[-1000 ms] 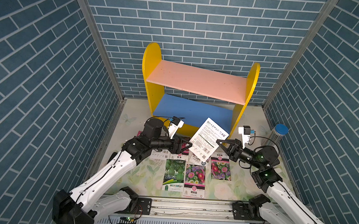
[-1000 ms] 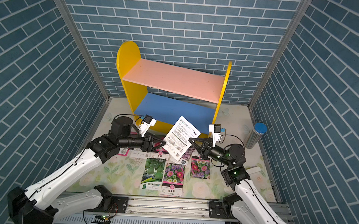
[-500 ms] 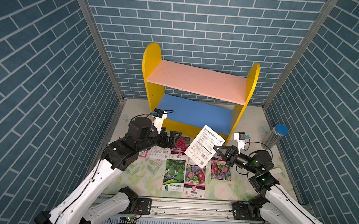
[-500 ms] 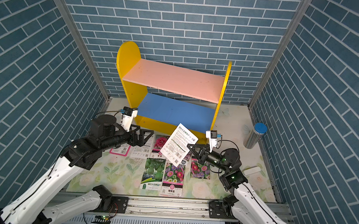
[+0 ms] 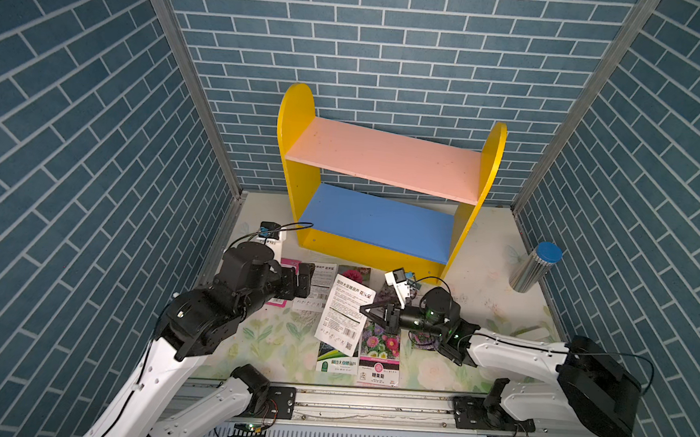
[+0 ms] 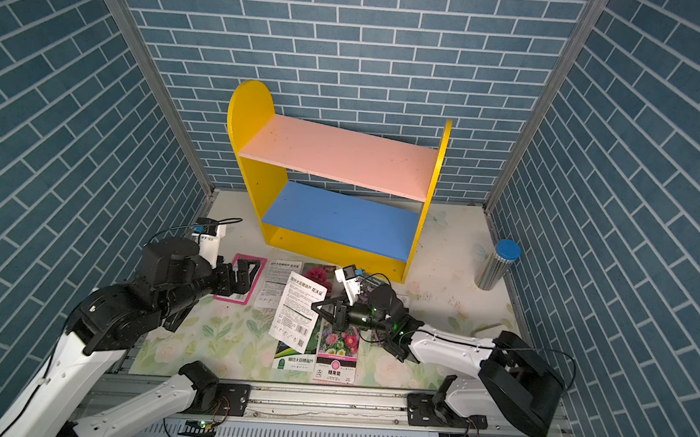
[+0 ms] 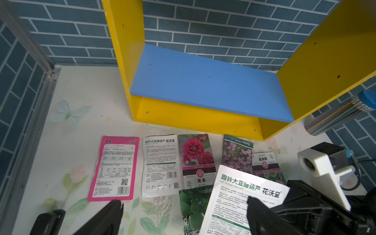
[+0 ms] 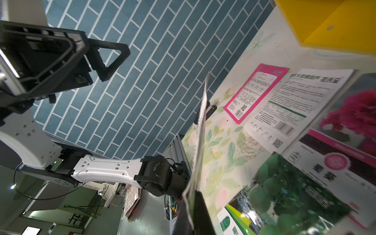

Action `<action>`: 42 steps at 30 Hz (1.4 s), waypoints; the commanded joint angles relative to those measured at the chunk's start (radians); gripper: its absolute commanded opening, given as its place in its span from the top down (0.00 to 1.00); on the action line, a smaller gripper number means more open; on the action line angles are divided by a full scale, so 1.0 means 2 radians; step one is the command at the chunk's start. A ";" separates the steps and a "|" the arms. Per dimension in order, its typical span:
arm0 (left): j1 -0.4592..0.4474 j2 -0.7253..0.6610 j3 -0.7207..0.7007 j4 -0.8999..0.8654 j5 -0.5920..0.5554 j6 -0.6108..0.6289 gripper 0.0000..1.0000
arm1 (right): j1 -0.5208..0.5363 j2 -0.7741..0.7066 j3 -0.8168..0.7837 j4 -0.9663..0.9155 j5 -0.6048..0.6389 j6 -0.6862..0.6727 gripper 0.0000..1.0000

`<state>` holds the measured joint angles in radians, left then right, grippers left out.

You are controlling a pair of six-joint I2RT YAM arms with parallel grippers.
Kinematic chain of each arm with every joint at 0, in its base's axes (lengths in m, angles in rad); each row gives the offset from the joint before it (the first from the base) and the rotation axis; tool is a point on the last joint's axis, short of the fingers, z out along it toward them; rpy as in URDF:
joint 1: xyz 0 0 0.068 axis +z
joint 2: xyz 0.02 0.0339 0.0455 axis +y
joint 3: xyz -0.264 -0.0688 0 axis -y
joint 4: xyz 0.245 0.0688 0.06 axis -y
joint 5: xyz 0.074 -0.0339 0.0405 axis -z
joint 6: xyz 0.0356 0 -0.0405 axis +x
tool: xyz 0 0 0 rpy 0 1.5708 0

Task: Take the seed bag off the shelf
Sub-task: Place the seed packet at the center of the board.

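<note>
**Bag off shelf, set-down next**

Right end effector (image 5: 362, 309) is clamped on the edge of the seed bag (image 5: 344, 310). The bag hangs tilted over packets (image 5: 378, 354) on the counter (image 5: 484, 240), in front of the shelf (image 5: 385, 163). Left end effector (image 5: 302, 281) is spread wide, empty, just beside. Likely next: lower the bag and release it flat on a free spot.

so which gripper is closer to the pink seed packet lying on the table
Left. The left gripper hangs open just by the pink seed packet; the right gripper is farther off, past the flat white packet, shut on the white seed bag.
</note>
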<state>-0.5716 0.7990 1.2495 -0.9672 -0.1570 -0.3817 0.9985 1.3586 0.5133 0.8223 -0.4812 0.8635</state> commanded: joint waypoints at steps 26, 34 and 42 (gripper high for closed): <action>0.001 -0.060 -0.070 0.028 0.007 0.004 0.00 | 0.103 0.349 0.269 -0.049 0.000 -0.023 1.00; 0.001 -0.062 -0.084 0.043 0.010 0.005 0.00 | 0.106 0.371 0.266 -0.070 0.009 -0.027 1.00; 0.001 -0.057 -0.100 0.057 0.012 0.002 0.00 | 0.111 0.370 0.270 -0.124 0.061 -0.036 0.87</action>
<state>-0.5716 0.6834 1.0641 -0.8764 -0.1368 -0.3843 1.2129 2.0926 1.0374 0.6407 -0.4183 0.8391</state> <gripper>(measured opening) 0.996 0.128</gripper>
